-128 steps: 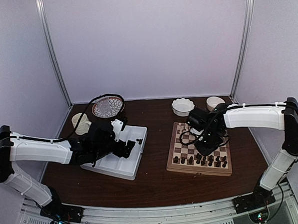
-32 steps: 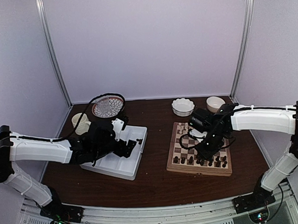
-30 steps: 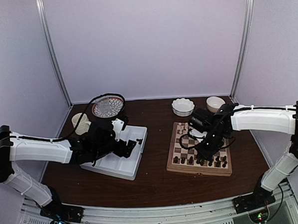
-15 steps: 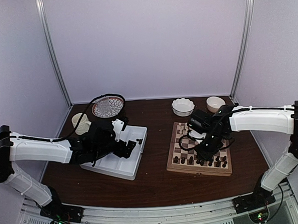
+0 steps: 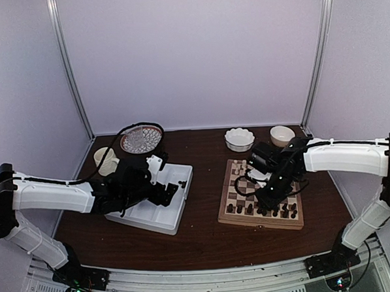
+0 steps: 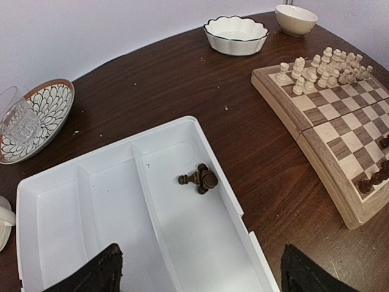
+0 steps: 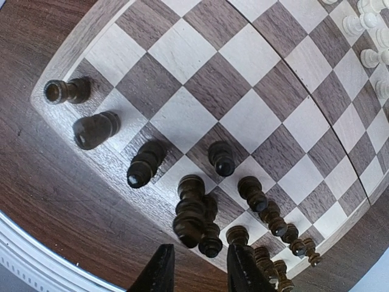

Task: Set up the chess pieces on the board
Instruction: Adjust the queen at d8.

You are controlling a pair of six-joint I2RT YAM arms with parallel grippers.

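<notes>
Top external view: the white tray (image 5: 153, 217) lies on the counter (image 5: 203, 247) to the left of the board (image 5: 226, 210), and a strip of brown wood shows between them. The left tool (image 5: 173, 191) hangs over the tray end nearest the board. The right tool (image 5: 271, 197) is low over the board's near rows, where dark chess pieces (image 5: 280, 211) stand in a line. Behind the board are a scalloped bowl (image 5: 239, 139) and a small bowl (image 5: 282, 134); their pale insides and outer sides show. Compared with about four seconds before, the right tool has come closer to the board's near edge. The left arm has not moved.

Left wrist view: the tray has three long compartments. In the one nearest the board a few dark pieces lie in a small heap. The left tool's fingers (image 6: 103, 274) stand wide apart with only the tray between them. Pale chessmen (image 6: 319, 64) fill the board's far edge. Far left of the board, a patterned plate (image 6: 42, 112) carries a clear glass (image 6: 19, 125).

Right wrist view: the right tool's fingers are apart by a narrow gap and grip nothing; one dark piece stands just ahead of the gap. The dark pieces crowd the board's near edge, and two are at its corner, close to the tan border. The middle squares are bare.
</notes>
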